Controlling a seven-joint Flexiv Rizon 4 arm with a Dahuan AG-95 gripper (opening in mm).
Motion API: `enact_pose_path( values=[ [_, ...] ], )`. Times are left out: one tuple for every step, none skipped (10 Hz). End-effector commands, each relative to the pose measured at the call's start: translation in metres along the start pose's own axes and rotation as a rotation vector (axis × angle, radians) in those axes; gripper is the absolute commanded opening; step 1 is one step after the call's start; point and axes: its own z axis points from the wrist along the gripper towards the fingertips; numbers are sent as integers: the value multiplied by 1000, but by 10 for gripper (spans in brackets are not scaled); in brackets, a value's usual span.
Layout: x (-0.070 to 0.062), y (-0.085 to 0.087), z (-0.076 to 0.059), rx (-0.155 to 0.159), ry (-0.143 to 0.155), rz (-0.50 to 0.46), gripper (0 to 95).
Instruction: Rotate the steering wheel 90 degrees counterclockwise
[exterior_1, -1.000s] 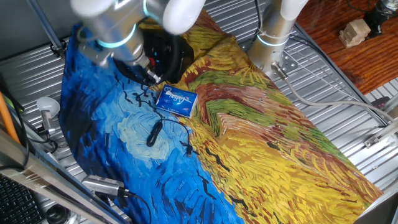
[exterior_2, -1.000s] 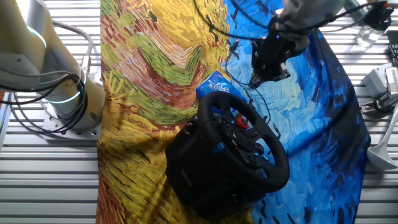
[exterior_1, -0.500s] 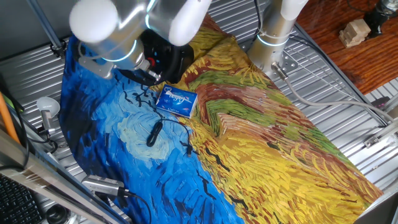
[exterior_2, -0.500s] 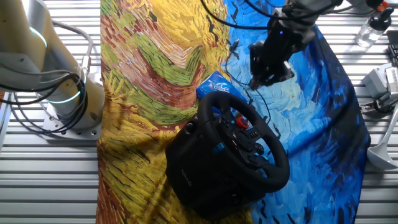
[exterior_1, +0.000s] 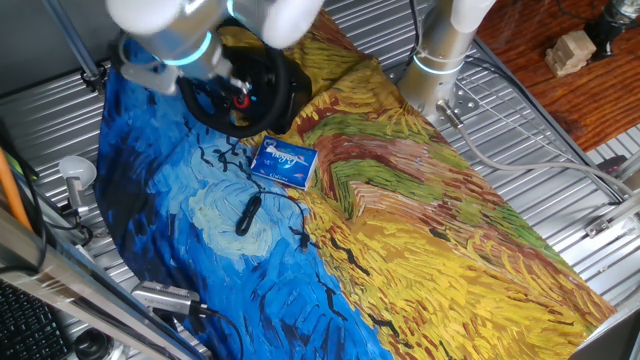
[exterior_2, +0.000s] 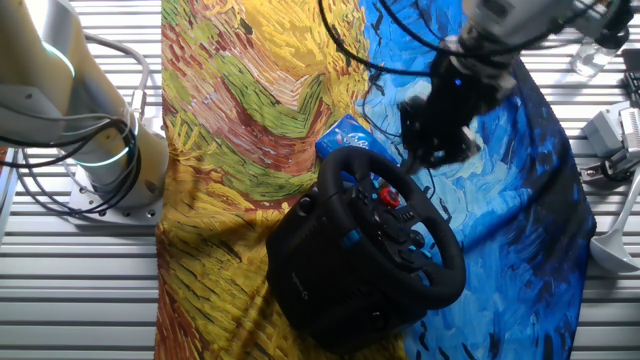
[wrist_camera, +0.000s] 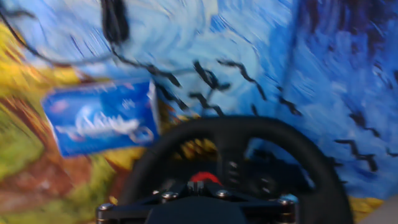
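While my hand view shows steering wheel rim beside blue packet, lettering blurred, finger opening unreadable; gripper above rim.

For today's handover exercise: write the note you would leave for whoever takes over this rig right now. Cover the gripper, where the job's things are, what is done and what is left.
Gripper: hangs above the steering wheel's far rim, holding nothing; the blur hides whether it is open.
Steering wheel: on its black base on the yellow part of the painted cloth, by the blue edge, not yet touched.
Blue packet and black cable: on the cloth beside the wheel.
Done: no turning visible.
Left: grip the rim, turn 90 degrees counterclockwise, release.
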Motion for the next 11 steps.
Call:
enact_pose_path(
  values=[
    [19, -20, -5, -7, 12, -92, 0],
    [26, -27, -2, -19, 20, -138, 0],
    [27, -28, -1, -27, 27, -155, 0],
    [32, -29, 2, -45, 33, -194, 0],
    [35, -29, 2, -55, 39, -216, 0],
    [36, -29, 2, -60, 42, -235, 0],
    [35, -29, 2, -65, 43, -278, 0],
    [35, -30, 3, -69, 41, -308, 0],
    [34, -30, 3, -71, 40, -320, 0],
    [34, -30, 3, -73, 40, -336, 0],
    [34, -30, 3, -78, 33, -382, 0]
  ],
)
